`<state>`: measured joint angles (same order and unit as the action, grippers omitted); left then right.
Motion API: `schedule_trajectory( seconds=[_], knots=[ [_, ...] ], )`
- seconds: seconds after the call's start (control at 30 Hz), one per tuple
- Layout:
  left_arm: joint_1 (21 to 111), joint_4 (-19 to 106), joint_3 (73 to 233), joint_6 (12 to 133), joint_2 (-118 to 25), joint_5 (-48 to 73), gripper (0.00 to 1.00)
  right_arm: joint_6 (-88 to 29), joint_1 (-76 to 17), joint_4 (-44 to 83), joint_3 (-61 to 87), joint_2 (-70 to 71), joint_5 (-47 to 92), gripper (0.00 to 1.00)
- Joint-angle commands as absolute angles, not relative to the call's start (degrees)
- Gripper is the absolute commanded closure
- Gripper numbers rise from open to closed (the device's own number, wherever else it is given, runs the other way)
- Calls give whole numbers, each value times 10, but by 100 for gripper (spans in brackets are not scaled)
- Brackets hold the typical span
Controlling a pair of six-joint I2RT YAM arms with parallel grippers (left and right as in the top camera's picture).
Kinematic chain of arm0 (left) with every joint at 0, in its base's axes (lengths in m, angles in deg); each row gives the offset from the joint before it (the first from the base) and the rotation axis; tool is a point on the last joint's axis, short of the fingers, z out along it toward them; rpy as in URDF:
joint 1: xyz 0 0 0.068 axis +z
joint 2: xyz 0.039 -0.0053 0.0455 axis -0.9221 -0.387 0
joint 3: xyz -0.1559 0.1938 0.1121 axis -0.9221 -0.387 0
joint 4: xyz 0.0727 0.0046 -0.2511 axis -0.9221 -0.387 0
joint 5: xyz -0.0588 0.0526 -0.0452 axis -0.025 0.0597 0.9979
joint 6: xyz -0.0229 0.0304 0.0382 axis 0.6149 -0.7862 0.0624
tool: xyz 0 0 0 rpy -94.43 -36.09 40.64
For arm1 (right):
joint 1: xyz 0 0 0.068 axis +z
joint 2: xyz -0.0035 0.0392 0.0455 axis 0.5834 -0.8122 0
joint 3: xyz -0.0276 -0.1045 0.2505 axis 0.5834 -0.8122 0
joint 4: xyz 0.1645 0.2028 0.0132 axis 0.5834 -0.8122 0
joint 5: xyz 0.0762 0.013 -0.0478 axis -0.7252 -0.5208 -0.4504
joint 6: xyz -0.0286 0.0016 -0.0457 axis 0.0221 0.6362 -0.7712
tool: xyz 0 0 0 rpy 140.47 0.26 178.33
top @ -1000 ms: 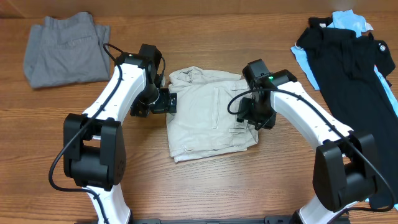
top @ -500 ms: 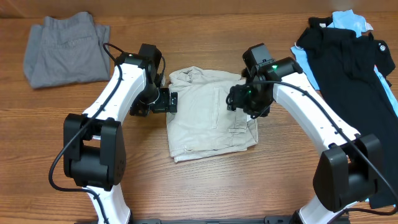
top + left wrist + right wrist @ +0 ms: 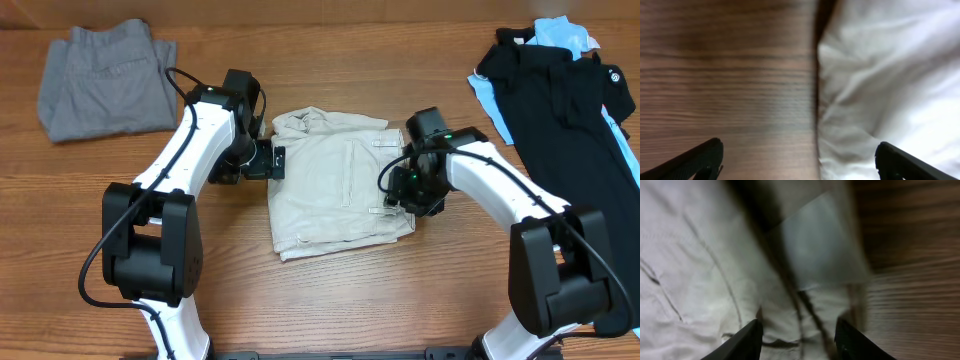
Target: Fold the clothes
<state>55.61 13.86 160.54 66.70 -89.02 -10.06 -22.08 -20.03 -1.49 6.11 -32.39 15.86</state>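
**Right claw back down at the shorts' right edge**

At the upper left of the overhead view the grey shorts [image 3: 105, 80] lie folded, well apart from the work.

The left claw [image 3: 274, 162] has not moved over the last second. It sits at the left edge of the beige shorts [image 3: 330, 190], which lie folded at the centre of the surface [image 3: 330, 310]. In its wrist view its fingers [image 3: 700, 160] stand wide apart, one over bare wood and one over cloth, holding nothing.

The change is on the right. Half a second ago the right claw [image 3: 402, 192] was up near the upper right corner of the beige shorts. It has now swung down to the middle of their right edge, close to where it was a second ago. Its fingers [image 3: 746, 340] are parted, with cloth and a seam lying between them, and they are not closed on it. The beige shorts keep much the same outline throughout, so this pass looks like repositioning rather than a fold made.

At the far right the black shirt [image 3: 560, 100] lies over the light-blue shirt [image 3: 555, 30], both seemingly yet to be folded.
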Motion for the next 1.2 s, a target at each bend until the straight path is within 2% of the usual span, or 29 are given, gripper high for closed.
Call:
schedule_trajectory(
  seconds=[0.0, 0.1, 0.27, 0.33, 0.37, 0.43, 0.47, 0.57, 0.63, 0.83, 1.17],
  knots=[
    [557, 153, 1599, 724, -882, -171, 0, -177, -209, -19, 58, -315, 199, 49],
    [557, 172, 1600, 736, -882, -172, 0, -142, -209, -33, 59, -314, 233, 50],
    [555, 149, 1647, 660, -879, -118, 1, -146, -209, -40, 72, -314, 210, 51],
    [550, 127, 1678, 642, -870, -101, 25, -146, -209, -40, 78, -314, 202, 56],
    [548, 121, 1688, 634, -867, -91, 44, -146, -209, -38, 80, -314, 198, 57],
    [543, 114, 1706, 622, -861, -57, 90, -146, -209, -34, 82, -314, 189, 66],
    [540, 114, 1711, 622, -860, -37, 96, -146, -209, -32, 82, -314, 186, 72],
    [529, 122, 1706, 598, -864, 36, 96, -146, -209, -32, 82, -314, 186, 78],
    [519, 134, 1696, 596, -872, 42, 96, -146, -209, -31, 82, -314, 186, 80],
    [491, 197, 1659, 596, -915, 41, 96, -146, -209, -34, 82, -314, 186, 80],
    [501, 244, 1659, 597, -1014, 26, 96, -146, -209, -29, 81, -314, 186, 80]
  ],
)
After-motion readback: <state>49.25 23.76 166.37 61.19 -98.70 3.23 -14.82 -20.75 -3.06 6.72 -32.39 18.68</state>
